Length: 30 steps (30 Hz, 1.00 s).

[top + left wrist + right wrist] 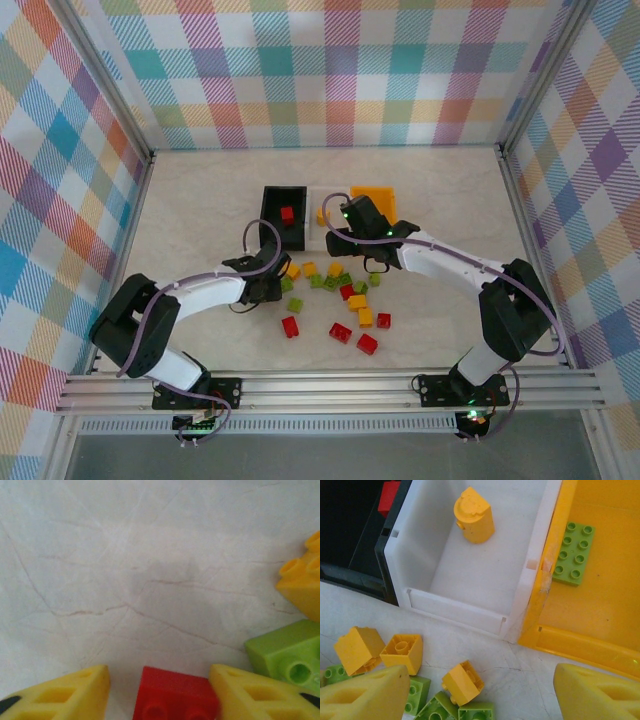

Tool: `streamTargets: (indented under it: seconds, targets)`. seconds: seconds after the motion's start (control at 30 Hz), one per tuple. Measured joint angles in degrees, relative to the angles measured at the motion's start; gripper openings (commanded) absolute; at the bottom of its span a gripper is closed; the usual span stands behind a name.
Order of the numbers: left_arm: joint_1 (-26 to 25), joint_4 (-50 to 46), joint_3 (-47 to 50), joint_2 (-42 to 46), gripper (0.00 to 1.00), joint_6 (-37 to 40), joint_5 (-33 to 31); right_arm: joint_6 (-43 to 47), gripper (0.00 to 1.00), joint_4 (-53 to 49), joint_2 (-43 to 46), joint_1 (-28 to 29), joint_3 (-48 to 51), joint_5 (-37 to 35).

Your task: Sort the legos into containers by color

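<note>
- The left gripper's fingertips [65, 692] and the red lego [175, 697] between them ran off the bottom edge; contact could not be told.
- The right arm [450, 258] hid part of the white bin [322, 193].

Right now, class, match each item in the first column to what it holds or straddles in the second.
Column A:
1. black bin
2. white bin
3. orange-yellow bin
4. left tool

Column B:
a. flat green plate inside
b. loose red brick on the table, between its fingers
c. rounded yellow brick inside
d. red brick inside

Pairs: 1-d, 2-c, 3-a, 4-b.
</note>
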<state>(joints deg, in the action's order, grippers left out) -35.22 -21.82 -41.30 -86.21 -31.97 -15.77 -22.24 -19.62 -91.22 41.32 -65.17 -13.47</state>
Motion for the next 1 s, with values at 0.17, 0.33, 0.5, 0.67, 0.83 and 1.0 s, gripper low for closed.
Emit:
streamTargets:
  seconds: [0.17,0.33,0.5,0.67,0.83,1.0]
  targets:
    - [0.1,0.3,-0.1,0.2,0.39,-0.1,0.2,0.0,0.76,0.1,0.0,-0.1,0.0,0.0]
    - [0.1,-1.3,-0.1,4.2,0.34,-0.6,1.6,0.0,0.76,0.2,0.1,-0.2,0.0,0.0]
    - [0.1,-4.8,-0.5,10.6,0.33,-1.4,2.0,0.0,0.77,0.4,0.5,-0.3,0.5,0.0]
    - [0.5,-8.5,-7.8,11.1,0.33,-1.4,2.0,0.0,0.77,0.4,1.0,-0.4,1.0,0.0]
    - [4.4,-7.6,-20.8,2.8,0.33,-0.4,1.1,-0.1,0.77,0.5,1.7,-0.5,2.3,0.0]
    - [7.6,-6.4,-33.3,-10.1,0.32,0.6,-0.9,-0.3,0.77,0.5,2.6,-0.5,3.7,0.0]
